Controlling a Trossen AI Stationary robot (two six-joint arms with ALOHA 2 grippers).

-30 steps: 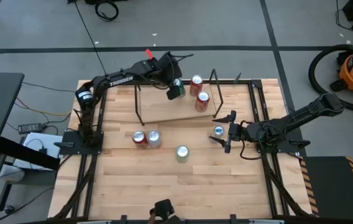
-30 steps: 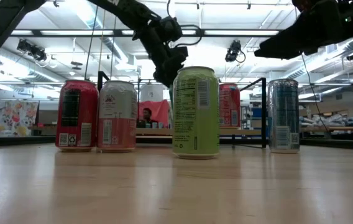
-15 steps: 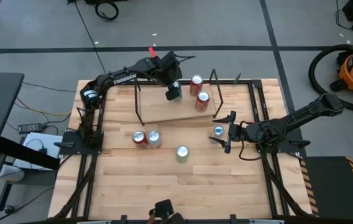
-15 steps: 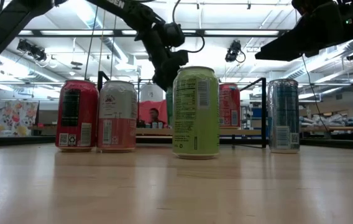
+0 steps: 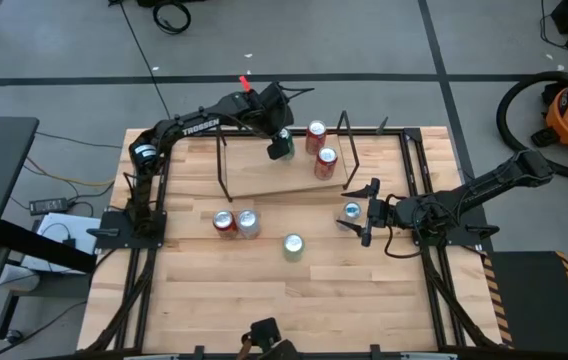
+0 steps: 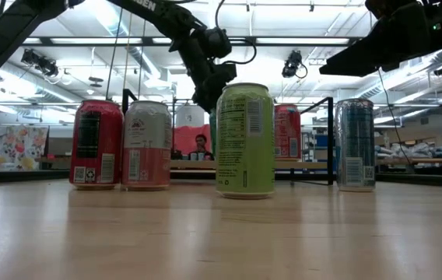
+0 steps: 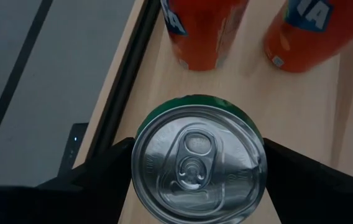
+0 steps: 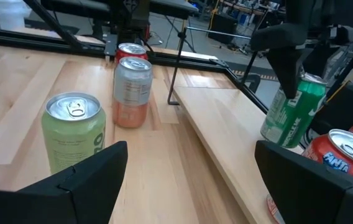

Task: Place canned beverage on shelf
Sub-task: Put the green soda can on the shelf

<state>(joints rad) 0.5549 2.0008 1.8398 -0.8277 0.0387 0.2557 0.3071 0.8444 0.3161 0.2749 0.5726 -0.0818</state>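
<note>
- My left arm reaches from its base at the tabletop's (image 5: 194, 300) left edge across to the far side, its left jaws (image 5: 280, 147) over the shelf (image 5: 264, 180).
- Those jaws are clamped on a green can (image 5: 281, 148); in the left wrist view the two dark fingers (image 7: 96, 174) press its sides and I look straight down on its silver lid (image 7: 198, 165).
- From the right wrist view I see what the overhead camera hides: the green can (image 8: 291, 112) is tilted over the shelf plank (image 8: 238, 134). I cannot tell whether its base touches the wood.
- Two orange cans (image 5: 321, 148) stand on the shelf just beside the held one, toward the right upright; the left wrist view shows them past the lid (image 7: 204, 31).
- My right arm is held up over the right side, its right jaws (image 5: 366, 212) spread open high above a blue can (image 5: 352, 211) without gripping it.
- The low view shows that blue can (image 6: 355, 144) upright on the tabletop, with a light green can (image 6: 245, 140), a pink-and-silver can (image 6: 146, 144) and a red can (image 6: 96, 144) in a row.
- A person (image 6: 200, 148) shows far behind the shelf.
</note>
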